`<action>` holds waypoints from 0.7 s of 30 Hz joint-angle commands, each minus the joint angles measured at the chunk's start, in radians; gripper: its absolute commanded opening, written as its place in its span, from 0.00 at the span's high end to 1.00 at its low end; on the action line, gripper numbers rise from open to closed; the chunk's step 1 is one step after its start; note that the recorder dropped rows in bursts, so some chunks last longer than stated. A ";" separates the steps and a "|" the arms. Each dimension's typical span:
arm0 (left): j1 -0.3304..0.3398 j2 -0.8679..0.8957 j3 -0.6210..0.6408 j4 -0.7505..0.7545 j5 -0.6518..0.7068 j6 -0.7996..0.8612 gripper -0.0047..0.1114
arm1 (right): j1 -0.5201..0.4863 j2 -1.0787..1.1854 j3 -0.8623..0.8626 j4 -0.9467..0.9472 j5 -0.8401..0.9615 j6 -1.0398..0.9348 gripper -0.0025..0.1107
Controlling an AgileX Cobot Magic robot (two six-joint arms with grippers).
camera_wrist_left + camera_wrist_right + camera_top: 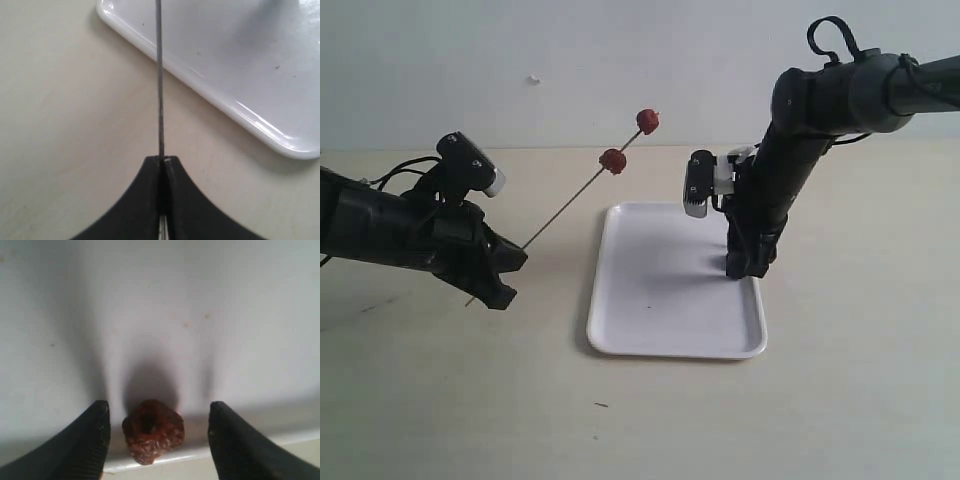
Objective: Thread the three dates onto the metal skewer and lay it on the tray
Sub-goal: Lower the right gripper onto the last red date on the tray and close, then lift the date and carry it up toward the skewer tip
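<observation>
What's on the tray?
One date sits at the tray's rim, between the right arm's open jaws. In the exterior view that arm hides it.

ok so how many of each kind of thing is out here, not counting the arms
thin grey metal skewer: 1
flat white rectangular tray: 1
wrinkled red-brown dates: 3, two threaded on the skewer, one lying on the tray
total: 5

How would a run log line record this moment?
left tool: shut on metal skewer | threaded: lower date, upper date | right tool: open, straddling third date | third date: at tray rim
</observation>
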 commanded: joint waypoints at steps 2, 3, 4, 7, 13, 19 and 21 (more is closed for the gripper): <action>0.002 -0.007 0.002 -0.011 0.013 -0.005 0.96 | 0.001 0.003 0.003 -0.072 -0.002 0.037 0.49; 0.002 -0.007 0.002 -0.011 0.013 -0.005 0.96 | 0.001 0.003 0.003 -0.087 0.000 0.051 0.50; 0.002 -0.007 0.002 -0.011 0.013 -0.005 0.96 | 0.001 0.003 0.003 -0.094 0.001 0.053 0.51; 0.002 -0.007 0.002 -0.011 0.013 -0.005 0.96 | 0.001 0.003 0.003 -0.094 0.004 0.058 0.53; 0.002 -0.007 0.002 -0.011 0.013 -0.005 0.96 | 0.001 0.003 0.003 -0.089 0.004 0.077 0.57; 0.002 -0.007 0.002 -0.011 0.013 -0.005 0.96 | 0.001 0.003 0.003 -0.089 0.027 0.085 0.72; 0.002 -0.007 0.002 -0.011 0.013 -0.005 0.96 | 0.001 0.003 0.003 -0.089 0.027 0.092 0.72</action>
